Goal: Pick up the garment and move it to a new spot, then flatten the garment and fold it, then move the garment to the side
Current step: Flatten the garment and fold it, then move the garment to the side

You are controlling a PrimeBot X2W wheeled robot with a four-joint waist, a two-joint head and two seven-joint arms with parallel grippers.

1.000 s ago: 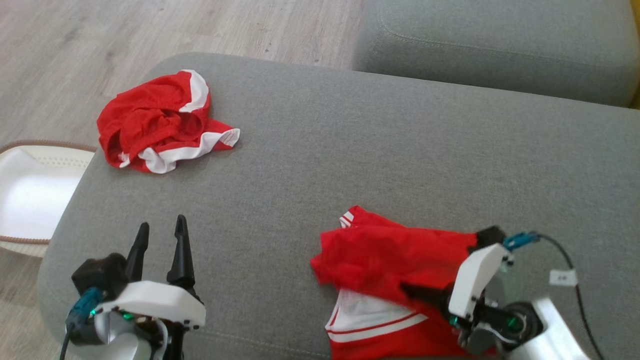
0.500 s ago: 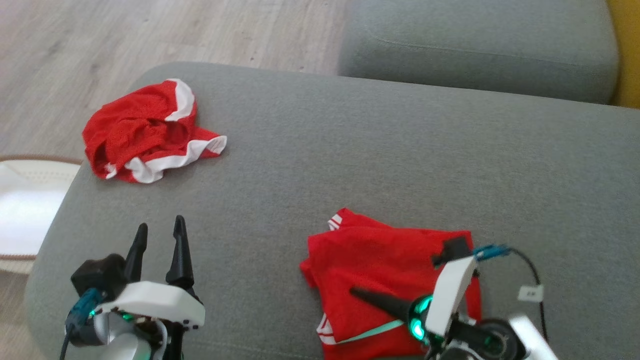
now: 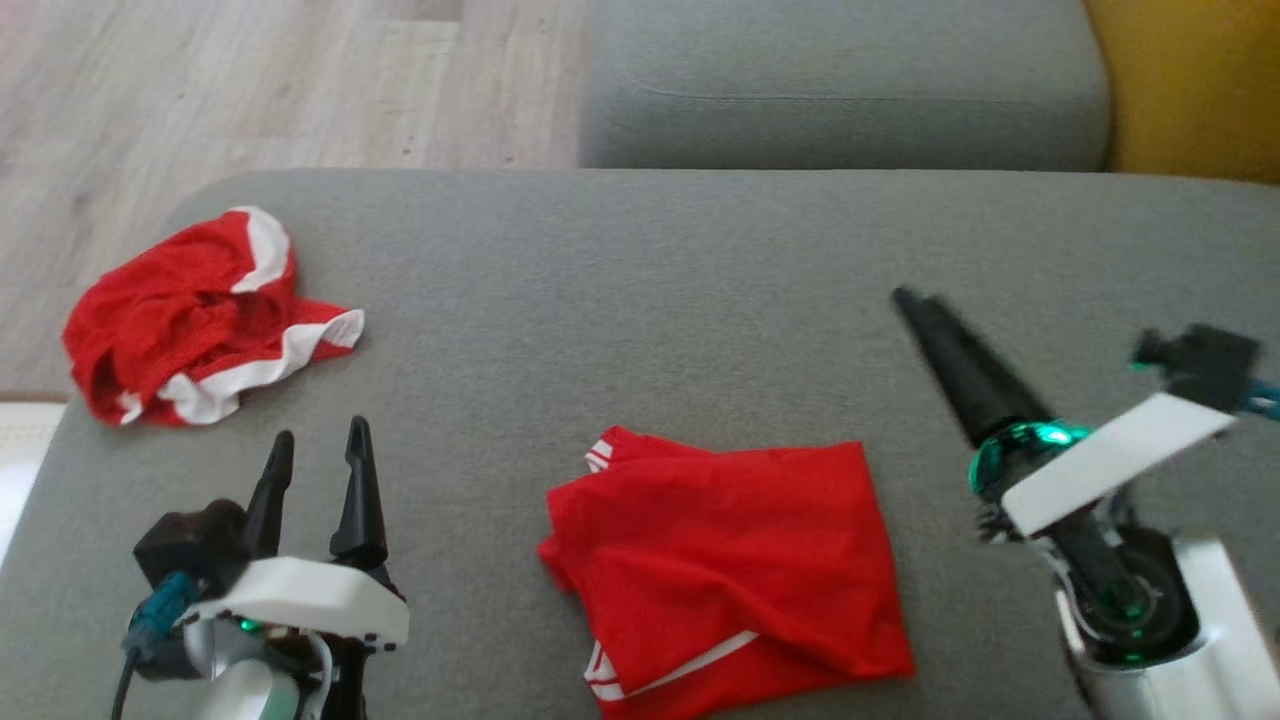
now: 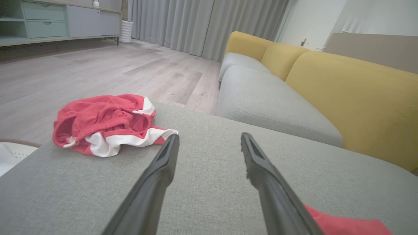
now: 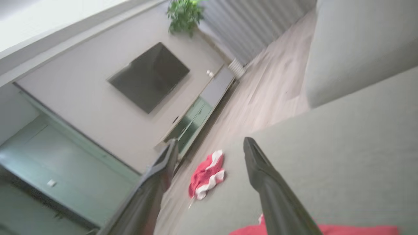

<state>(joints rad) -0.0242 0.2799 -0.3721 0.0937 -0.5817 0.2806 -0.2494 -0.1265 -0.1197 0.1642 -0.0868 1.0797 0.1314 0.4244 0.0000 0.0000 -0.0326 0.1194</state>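
- Since a second ago our right pincer (image 5: 210, 142) has come off the folded red garment (image 3: 725, 565) and now stands apart to its right, fingers spread wide, nothing between them.
- We see that garment lying flat on the grey sofa cushion (image 3: 640, 300), near its front edge.
- Our left pincer (image 3: 320, 435) hovers wide and empty, left of it.
- We also see a crumpled red-and-white garment (image 3: 190, 320) well apart, far left.

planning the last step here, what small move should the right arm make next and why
Probably bring the right gripper down onto the right edge of the folded red garment and grasp it. The garment lies folded on the grey cushion, and the fingers stand open and clear of it, so only shifting it aside seems to remain.
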